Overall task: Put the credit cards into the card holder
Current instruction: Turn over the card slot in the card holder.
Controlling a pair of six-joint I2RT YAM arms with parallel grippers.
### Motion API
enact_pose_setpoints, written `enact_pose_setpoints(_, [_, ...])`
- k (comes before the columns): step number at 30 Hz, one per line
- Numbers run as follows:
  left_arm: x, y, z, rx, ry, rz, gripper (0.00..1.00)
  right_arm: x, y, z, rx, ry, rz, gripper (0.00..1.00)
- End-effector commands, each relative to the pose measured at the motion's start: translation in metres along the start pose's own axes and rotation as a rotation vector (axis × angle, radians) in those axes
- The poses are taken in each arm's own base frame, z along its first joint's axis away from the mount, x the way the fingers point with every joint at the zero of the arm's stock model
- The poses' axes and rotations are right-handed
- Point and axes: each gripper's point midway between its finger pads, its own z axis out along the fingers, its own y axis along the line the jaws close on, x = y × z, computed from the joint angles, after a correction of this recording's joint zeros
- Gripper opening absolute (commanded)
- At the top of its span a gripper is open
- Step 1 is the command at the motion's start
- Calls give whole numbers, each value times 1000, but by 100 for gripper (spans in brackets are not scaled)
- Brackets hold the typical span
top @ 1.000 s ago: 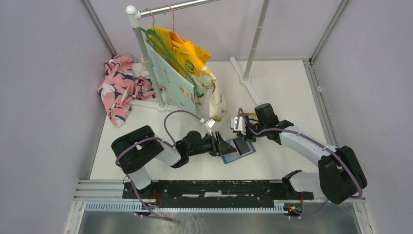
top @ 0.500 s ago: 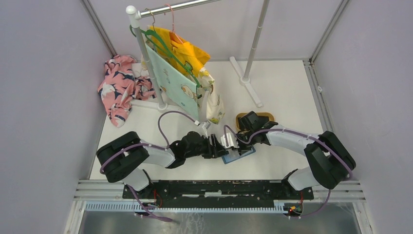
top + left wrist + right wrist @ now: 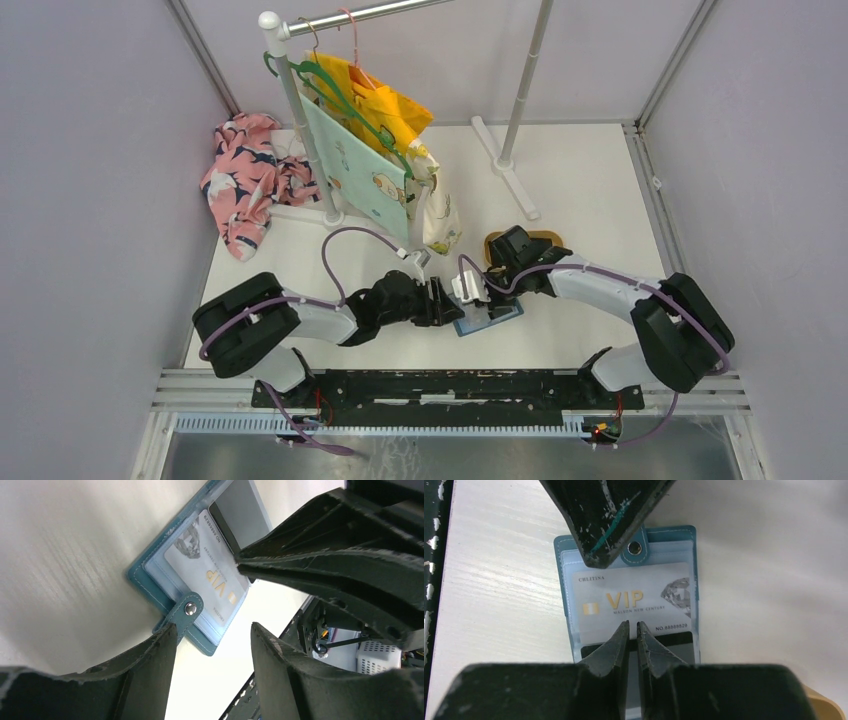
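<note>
Your right gripper (image 3: 633, 626), nearly closed, sits at the VIP credit card (image 3: 639, 587) in the card holder (image 3: 560, 560); your left gripper (image 3: 212, 628) stands open.

Lilac walls (image 3: 90, 200) are enclosing a white table (image 3: 590, 180). A rack (image 3: 285, 75) is standing at the back, garments (image 3: 385, 105) hanging from it, a floral cloth (image 3: 245, 175) lying beside its base.

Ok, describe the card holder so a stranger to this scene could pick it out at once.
On the white table, look in front of the clothes rack, where the left gripper and right gripper meet. The card holder lies open beneath them: a small teal wallet with a snap tab, unlike the tan tray behind it.
</note>
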Motion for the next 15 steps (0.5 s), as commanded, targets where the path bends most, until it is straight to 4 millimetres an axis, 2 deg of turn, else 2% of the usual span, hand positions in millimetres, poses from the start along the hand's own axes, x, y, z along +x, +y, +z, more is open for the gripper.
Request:
enact_pose_setpoints(1, [-1, 14, -3, -63, -10, 73, 63, 3, -7, -13, 57, 31, -33, 16])
enact_pose_setpoints(8, [-4, 9, -4, -58, -17, 82, 63, 21, 1, -4, 24, 101, -21, 15])
enact_pose_setpoints(15, [-9, -7, -9, -2, -37, 85, 62, 23, 9, 8, -24, 115, -5, 15])
